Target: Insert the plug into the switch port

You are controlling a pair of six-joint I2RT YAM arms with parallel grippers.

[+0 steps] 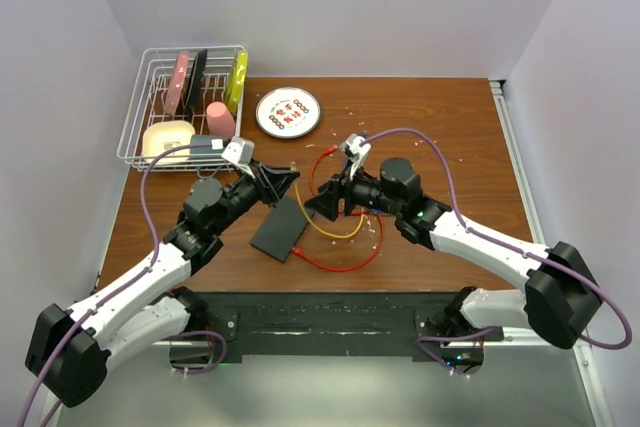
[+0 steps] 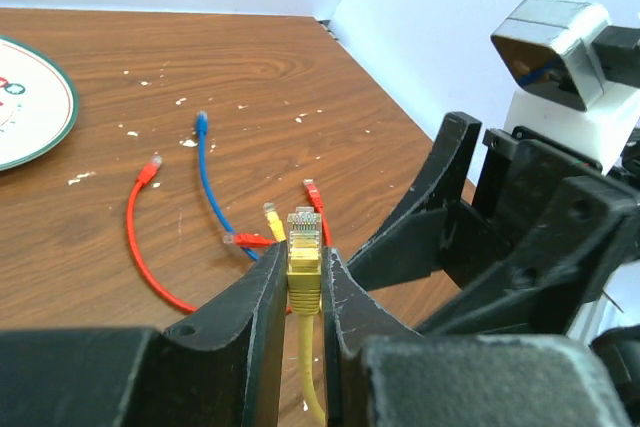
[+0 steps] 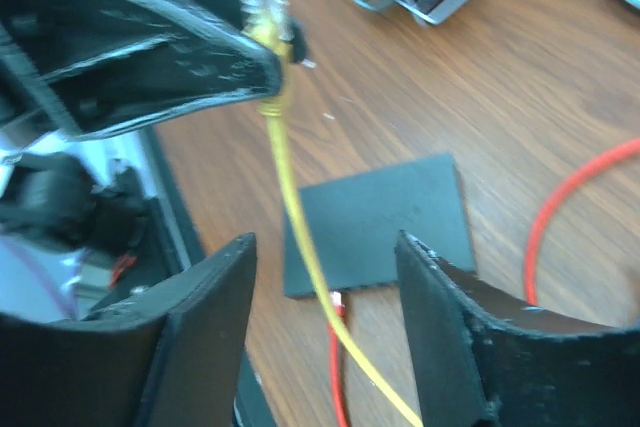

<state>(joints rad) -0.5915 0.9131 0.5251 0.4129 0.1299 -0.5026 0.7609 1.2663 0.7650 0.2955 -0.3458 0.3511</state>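
Note:
The switch (image 1: 280,229) is a flat black box lying on the table between the two arms; it also shows in the right wrist view (image 3: 385,217). My left gripper (image 1: 288,180) is shut on the yellow plug (image 2: 303,243) and holds it above the table, clear tip pointing up. The left gripper (image 2: 303,259) grips the plug's boot. The yellow cable (image 3: 290,187) hangs from the plug and runs down past the fingertips of my right gripper (image 3: 325,247), which is open and empty. The right gripper (image 1: 323,204) faces the left one closely. A red plug (image 3: 338,299) sits at the switch's near edge.
A red cable (image 1: 340,262) loops on the table by the switch. Loose red (image 2: 140,227) and blue (image 2: 210,187) cables lie beyond. A round white plate (image 1: 288,112) is at the back, a wire dish rack (image 1: 150,147) at the back left.

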